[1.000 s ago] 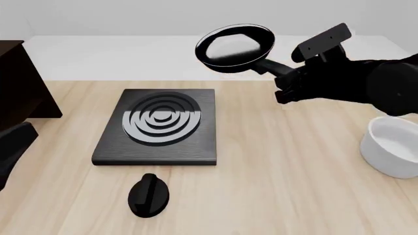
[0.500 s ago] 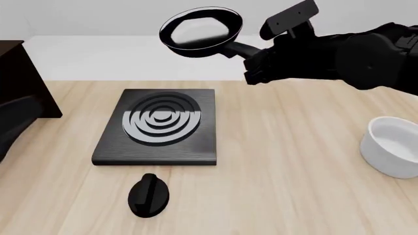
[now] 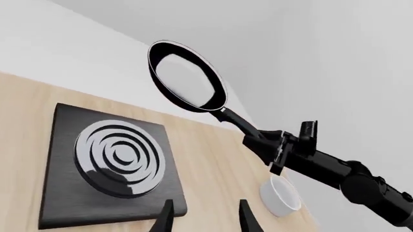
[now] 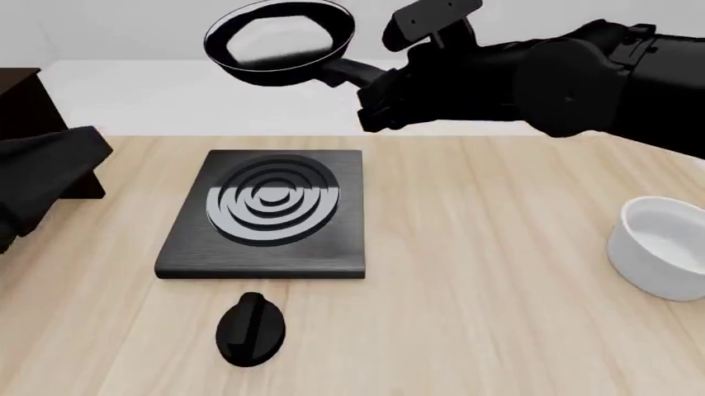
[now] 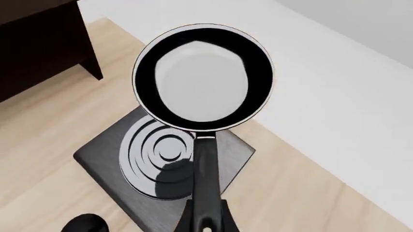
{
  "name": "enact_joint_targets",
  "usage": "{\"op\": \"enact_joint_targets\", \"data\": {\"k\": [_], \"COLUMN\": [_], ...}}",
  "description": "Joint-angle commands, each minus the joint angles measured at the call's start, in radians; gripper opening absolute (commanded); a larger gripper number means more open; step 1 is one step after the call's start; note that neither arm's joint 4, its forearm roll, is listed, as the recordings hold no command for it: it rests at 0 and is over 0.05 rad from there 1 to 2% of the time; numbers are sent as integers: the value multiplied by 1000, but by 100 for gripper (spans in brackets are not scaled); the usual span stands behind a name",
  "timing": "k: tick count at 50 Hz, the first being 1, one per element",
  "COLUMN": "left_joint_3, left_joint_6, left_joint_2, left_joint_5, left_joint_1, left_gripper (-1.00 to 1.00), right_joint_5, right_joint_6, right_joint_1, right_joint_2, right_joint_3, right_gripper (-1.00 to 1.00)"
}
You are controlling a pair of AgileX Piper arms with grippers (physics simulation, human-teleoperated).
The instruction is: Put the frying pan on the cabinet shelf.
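Stretching across the whole front view is a pale wooden tabletop (image 4: 484, 272) with faint straight grain, and past its far edge lie a plain white floor and a light grey wall. The right gripper (image 4: 375, 91) is clenched on the long black handle of the frying pan (image 4: 281, 41), which hangs in the air over the tabletop, well above the stove plate (image 4: 267, 212). That black square plate with silver rings lies left of the tabletop's middle, and a black knob (image 4: 251, 328) sits just beside its near edge. A white bowl (image 4: 664, 246) stands at the right edge. The dark brown cabinet (image 4: 39, 136) rises at the far left corner. The left gripper (image 3: 203, 220) has its fingers spread apart, grasping nothing.
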Motion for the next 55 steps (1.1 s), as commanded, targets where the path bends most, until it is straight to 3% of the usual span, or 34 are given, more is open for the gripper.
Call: {"op": "enact_joint_targets", "data": {"k": [1, 20, 30, 42, 45, 55], "left_joint_3": [-9, -24, -82, -115, -102, -63], "left_joint_6": [-70, -164, -165, -179, -190, -216], "left_joint_2": [70, 103, 160, 233, 263, 306], "left_joint_5": [-76, -132, -152, -201, -225, -293], "left_joint_1": [-32, -62, -77, -43, 6, 8], "left_gripper": [100, 100, 100, 100, 100, 100], "right_joint_5": [-14, -26, -60, -73, -72, -81], "right_joint_6": [53, 76, 89, 101, 102, 109], "right_joint_1": [64, 147, 164, 165, 170, 196], "right_joint_2": [7, 61, 58, 33, 25, 9], "right_joint_3": [-74, -154, -117, -90, -88, -68], "right_gripper": [-100, -100, -100, -100, -100, -100]}}
